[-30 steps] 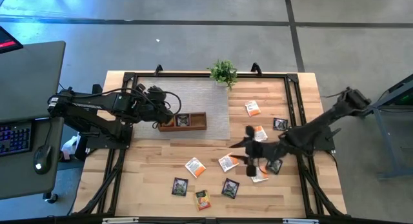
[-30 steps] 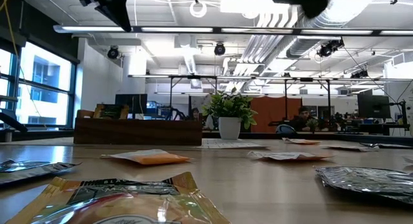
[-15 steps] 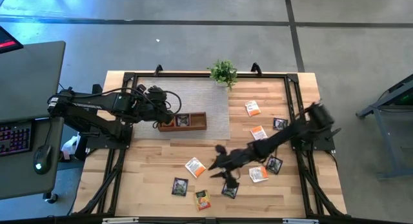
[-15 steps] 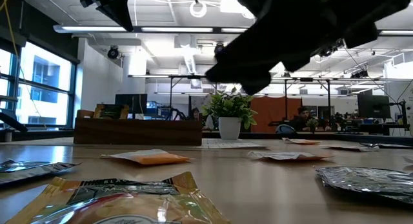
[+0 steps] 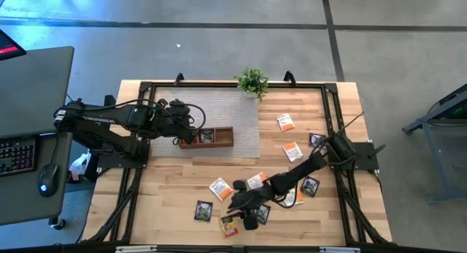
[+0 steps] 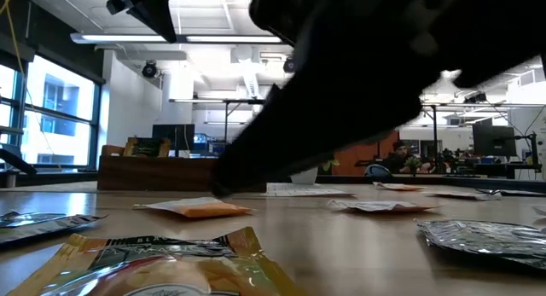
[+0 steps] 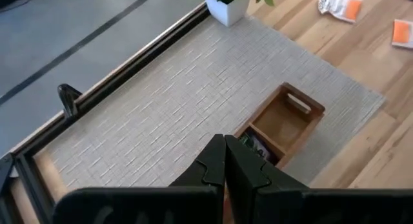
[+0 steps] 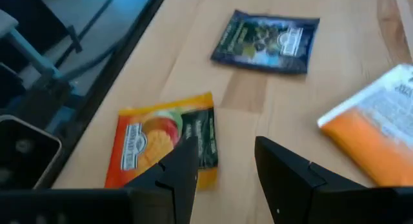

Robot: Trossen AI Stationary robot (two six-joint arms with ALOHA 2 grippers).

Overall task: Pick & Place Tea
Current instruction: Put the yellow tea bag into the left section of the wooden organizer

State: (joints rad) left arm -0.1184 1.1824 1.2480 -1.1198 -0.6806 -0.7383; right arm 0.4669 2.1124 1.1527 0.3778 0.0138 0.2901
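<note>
Several flat square tea sachets lie on the wooden table, mostly toward its right and near side. My right gripper [image 5: 235, 208] is open and hovers low over the near-edge ones. In the right wrist view [image 8: 226, 166] its fingers stand beside a yellow-and-green sachet [image 8: 164, 143], with a dark sachet [image 8: 268, 33] and an orange-and-white one [image 8: 374, 140] farther off. My left gripper [image 5: 191, 129] is shut above the left end of the brown wooden tray [image 5: 211, 137]; its wrist view [image 7: 224, 156] shows a sachet in a tray compartment [image 7: 258, 145].
The tray stands on a grey mat [image 5: 237, 114], with a potted plant [image 5: 252, 82] at the table's far edge. More sachets lie at the right [image 5: 285, 122] [image 5: 292, 151] [image 5: 317, 140]. A black frame rail [image 5: 332, 107] runs around the table. My right arm fills much of the low view [image 6: 358, 91].
My right gripper has swept from the table's right half toward its left and near edge and come down low over the sachets there. The sachets have not moved.
</note>
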